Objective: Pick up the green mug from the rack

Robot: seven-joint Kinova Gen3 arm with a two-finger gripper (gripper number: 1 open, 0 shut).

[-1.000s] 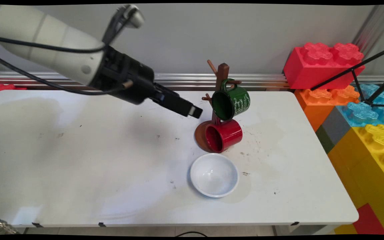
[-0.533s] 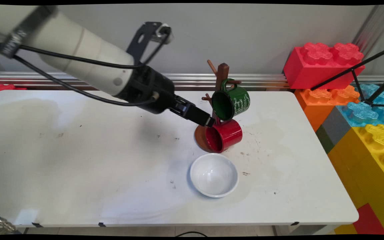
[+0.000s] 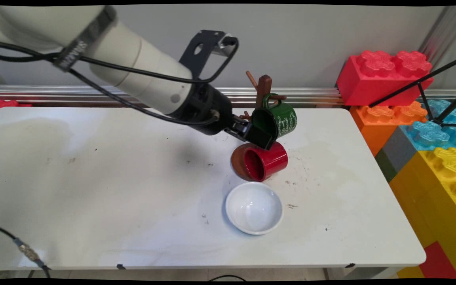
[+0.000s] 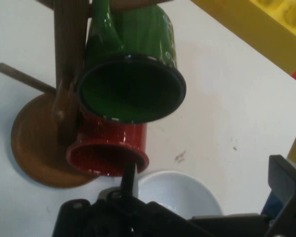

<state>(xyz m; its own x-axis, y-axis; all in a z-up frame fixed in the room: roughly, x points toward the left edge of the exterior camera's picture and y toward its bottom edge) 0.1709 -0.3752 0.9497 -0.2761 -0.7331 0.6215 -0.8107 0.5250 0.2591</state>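
A brown wooden mug tree (image 3: 265,85) stands at the table's back middle. A green mug (image 3: 281,120) hangs by its handle from an upper peg, mouth toward the camera. Under it a red mug (image 3: 269,160) hangs by its handle from a lower peg, above the tree's round base. My gripper (image 3: 265,141) is open, right at the rims of both mugs. In the hand view its thin left finger (image 4: 129,177) points at the red mug's (image 4: 113,148) rim, below the green mug (image 4: 133,89). The right finger (image 4: 285,180) stands far off to the side. Nothing is held.
A white bowl (image 3: 254,208) sits on the table just in front of the mug tree, and shows in the hand view as well (image 4: 180,195). Large toy bricks (image 3: 382,75) are stacked off the table's right edge, with black tripod legs (image 3: 430,91) before them. A cable (image 3: 26,251) hangs at the front left.
The arm has swung right and slightly down across the table, carrying the gripper from left of the mug tree up to the mouths of the two mugs. Mugs and bowl have not moved.
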